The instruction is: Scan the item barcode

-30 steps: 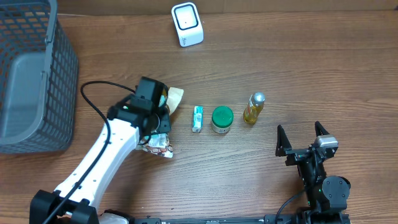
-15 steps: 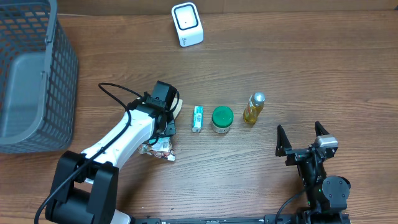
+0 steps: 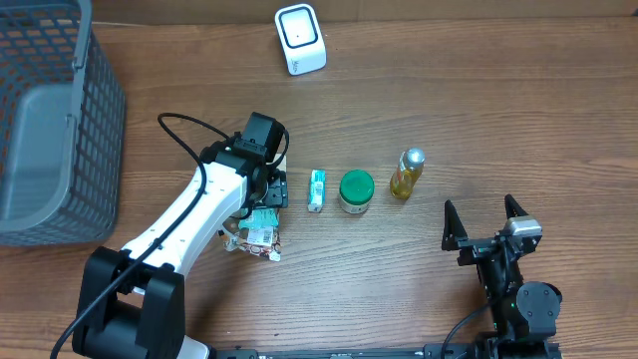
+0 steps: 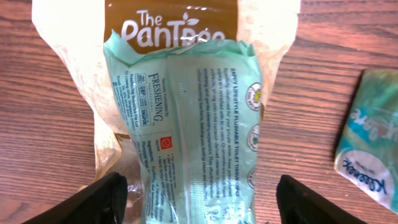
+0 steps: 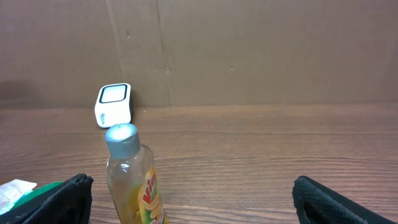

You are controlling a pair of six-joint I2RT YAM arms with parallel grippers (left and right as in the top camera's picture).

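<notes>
Overhead, we see the left gripper (image 3: pixel 271 189) near the table's middle, with the mint-green wipes pack (image 3: pixel 262 221) lying just at its six o'clock. At its three o'clock a tissue packet (image 3: pixel 317 189), a green-lidded jar (image 3: pixel 356 191) and a yellow bottle (image 3: pixel 407 174) stand in a row. The white scanner (image 3: pixel 300 39) sits at twelve o'clock, well apart. The right gripper (image 3: pixel 485 221), at three o'clock, rests with jaws spread wide, holding nothing. Left wrist: we find the jaws parted, one finger at each side of the pack, which lies on a brown-and-tan bag (image 4: pixel 174 25). Right wrist: the bottle shows at seven o'clock, the scanner at ten.
</notes>
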